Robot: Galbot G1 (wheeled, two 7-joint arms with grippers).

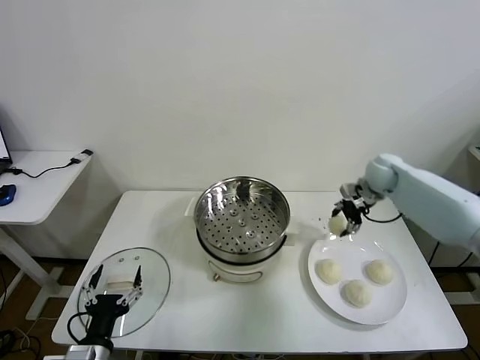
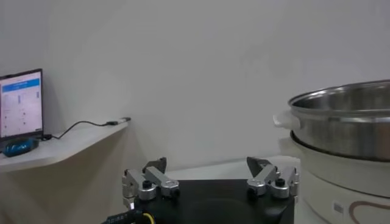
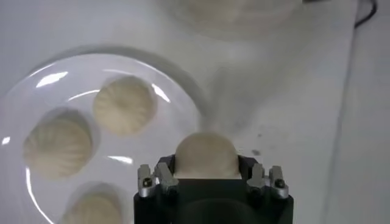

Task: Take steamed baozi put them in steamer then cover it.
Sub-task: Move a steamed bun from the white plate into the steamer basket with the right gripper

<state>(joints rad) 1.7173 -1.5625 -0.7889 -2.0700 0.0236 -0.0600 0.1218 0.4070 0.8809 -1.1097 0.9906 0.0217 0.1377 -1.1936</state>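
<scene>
Right gripper [image 1: 346,222] has a baozi [image 1: 337,223] pinched between its fingers and lifted clear of the plate [image 1: 390,300], hanging above the tabletop [image 1: 285,322] at the plate's eleven o'clock edge. The right wrist view shows the bun [image 3: 205,156] seated snugly between the two fingers [image 3: 159,178], with the plate to the left. That looks like the first bun on its way: three baozi sit on the plate, at about nine [image 1: 328,271], six [image 1: 356,292] and two o'clock [image 1: 379,271]. The steamer [image 1: 241,214] stands at the tabletop's centre, at the gripper's nine o'clock, with its perforated basket bare, nothing loaded yet.

The lid [image 1: 154,279] lies flat at the steamer's eight o'clock, handle up. Left gripper [image 1: 112,286] hangs over the lid with fingers spread wide, holding nothing, seemingly waiting its turn.

So by my read: one bun in the air, none delivered. Left to do: carry this one across to the basket, fetch the other three, then cover the steamer.
</scene>
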